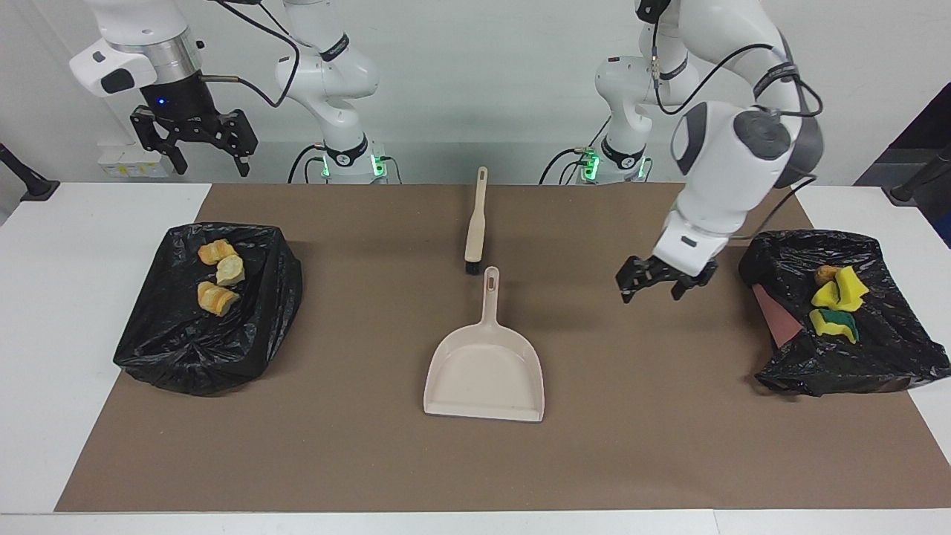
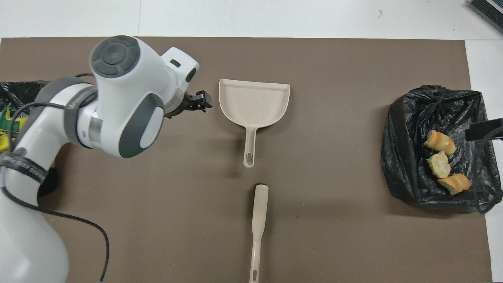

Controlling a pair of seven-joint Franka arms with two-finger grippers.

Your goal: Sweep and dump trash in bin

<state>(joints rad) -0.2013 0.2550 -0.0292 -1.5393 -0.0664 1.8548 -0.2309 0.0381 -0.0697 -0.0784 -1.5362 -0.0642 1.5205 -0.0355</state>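
Presently the left pincer is seen raised over the brown mat, between the beige dustpan and the black-lined bin at the left arm's end of the desk; its fingers are parted and nothing is held. The right pincer is kept high above the right arm's end, fingers spread, likewise empty.

The dustpan is laid flat at mid-mat, its long axis running toward and away from the robots, handle pointed at the robots, open mouth pointed away. The brush is laid on nearly the same line, nearer the robots, its dark bristles just beside the dustpan's handle tip.

The trash is found in two bins: yellow-and-green sponge chunks in the one beside the left pincer, three bread-like lumps in the other bin.
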